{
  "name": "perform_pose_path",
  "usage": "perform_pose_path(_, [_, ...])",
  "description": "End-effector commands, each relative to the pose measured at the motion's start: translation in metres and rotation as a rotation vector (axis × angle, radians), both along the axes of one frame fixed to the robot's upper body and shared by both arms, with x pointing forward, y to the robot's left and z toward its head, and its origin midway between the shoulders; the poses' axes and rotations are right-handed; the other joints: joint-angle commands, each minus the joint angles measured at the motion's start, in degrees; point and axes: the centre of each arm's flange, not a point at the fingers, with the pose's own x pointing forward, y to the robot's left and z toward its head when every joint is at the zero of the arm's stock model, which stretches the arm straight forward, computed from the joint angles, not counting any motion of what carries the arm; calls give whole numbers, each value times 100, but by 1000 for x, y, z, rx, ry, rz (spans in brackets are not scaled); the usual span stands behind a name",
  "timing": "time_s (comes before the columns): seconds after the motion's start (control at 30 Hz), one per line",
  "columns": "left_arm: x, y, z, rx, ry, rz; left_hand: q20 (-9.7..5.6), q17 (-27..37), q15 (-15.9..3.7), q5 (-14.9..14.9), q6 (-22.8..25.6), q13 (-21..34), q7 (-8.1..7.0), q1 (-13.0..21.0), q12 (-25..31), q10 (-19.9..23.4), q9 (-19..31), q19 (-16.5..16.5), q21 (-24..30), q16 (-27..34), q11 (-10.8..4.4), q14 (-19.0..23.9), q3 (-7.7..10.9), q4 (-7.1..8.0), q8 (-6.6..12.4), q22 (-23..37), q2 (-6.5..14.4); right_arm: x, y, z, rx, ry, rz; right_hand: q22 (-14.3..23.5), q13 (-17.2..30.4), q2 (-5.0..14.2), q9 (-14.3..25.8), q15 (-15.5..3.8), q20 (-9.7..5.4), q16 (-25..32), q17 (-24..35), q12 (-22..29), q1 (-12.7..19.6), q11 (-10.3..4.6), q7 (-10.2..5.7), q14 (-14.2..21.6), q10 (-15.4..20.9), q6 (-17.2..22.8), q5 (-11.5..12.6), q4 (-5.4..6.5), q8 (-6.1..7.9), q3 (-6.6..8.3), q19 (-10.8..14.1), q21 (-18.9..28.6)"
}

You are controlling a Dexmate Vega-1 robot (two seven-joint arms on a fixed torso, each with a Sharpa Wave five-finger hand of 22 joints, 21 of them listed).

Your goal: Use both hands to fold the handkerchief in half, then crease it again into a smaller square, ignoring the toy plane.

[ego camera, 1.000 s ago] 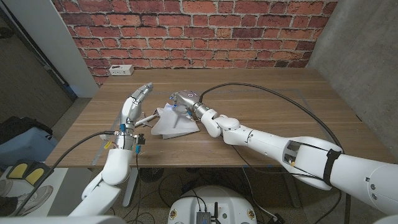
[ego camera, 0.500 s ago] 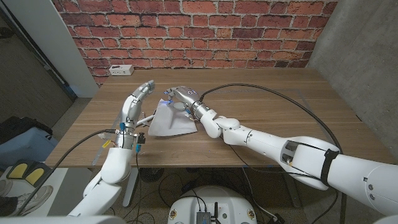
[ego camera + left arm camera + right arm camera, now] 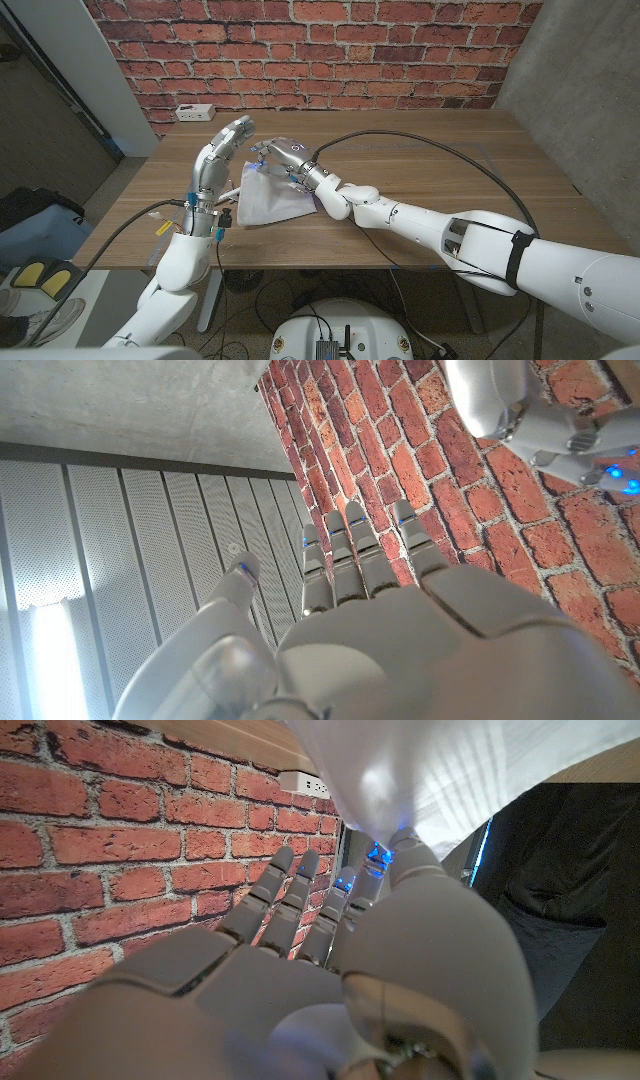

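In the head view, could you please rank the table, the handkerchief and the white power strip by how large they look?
1. Table, by far the largest.
2. Handkerchief, held up at one corner by the right robot hand.
3. White power strip, smallest, though it lies farther from the camera.

Lab-like room: brick wall (image 3: 300, 50), concrete wall (image 3: 590, 70), wooden table (image 3: 450, 170).

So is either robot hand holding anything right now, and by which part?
The right robot hand pinches the thin white cloth handkerchief by its far edge, lifted off the wooden table. The left robot hand holds nothing, fingers extended.
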Motion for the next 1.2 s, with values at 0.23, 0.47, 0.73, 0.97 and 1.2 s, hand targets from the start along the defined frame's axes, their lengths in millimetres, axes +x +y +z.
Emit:
perform_pose_path(0.23, [-6,7,4,4,-53,-43,-6,0,-35,-5,14,-4,-55,-44,34,5,-7,-25,10,14,-42,12,11,-34,-7,13,-46,1,24,0,-80,43,41,17,27,123,-228,-909,157,-9,9,-135,-144,169,-343,-21,-201,-1277,-111,107,-773,-97,172,86])
perform_pose_path(0.47, [-4,8,4,11,-43,-34,12,-1,-26,-6,14,-5,-49,-58,29,-11,-7,-36,7,11,-40,7,8,-33,-4,13,-50,3,23,0,-110,78,-6,11,-50,82,-395,-798,264,-144,-22,-297,-445,306,-525,-256,-845,-2851,-138,219,-1762,-232,137,42])
perform_pose_path(0.73, [-3,7,4,19,-29,12,25,-4,-7,-7,-7,-5,-69,-71,22,-31,-8,-51,2,6,-52,-3,8,-32,-10,12,-52,10,4,6,-32,167,-6,13,-95,309,-396,-703,306,-161,34,-274,-890,441,-253,-382,-1055,-3307,-158,528,-1955,-303,101,6])
perform_pose_path(0.97, [0,6,5,26,4,108,28,-5,-9,-7,-16,-6,-65,-83,13,-57,-8,-55,2,-5,-36,-29,10,-32,-10,11,-51,16,-16,13,40,250,34,21,-126,455,-390,-449,407,-202,65,-240,-1344,832,27,-522,-1093,-3224,-303,950,-1931,-160,0,-43])
perform_pose_path(1.2, [6,4,6,31,32,173,35,-7,-3,-4,-8,-8,-51,-89,9,-70,-9,-72,-4,-15,-34,-51,18,-33,-4,11,-42,16,-30,16,80,274,40,19,-140,447,-389,-421,448,-228,15,-204,-1275,917,141,-497,-1031,-3030,-352,915,-1867,9,25,-39])
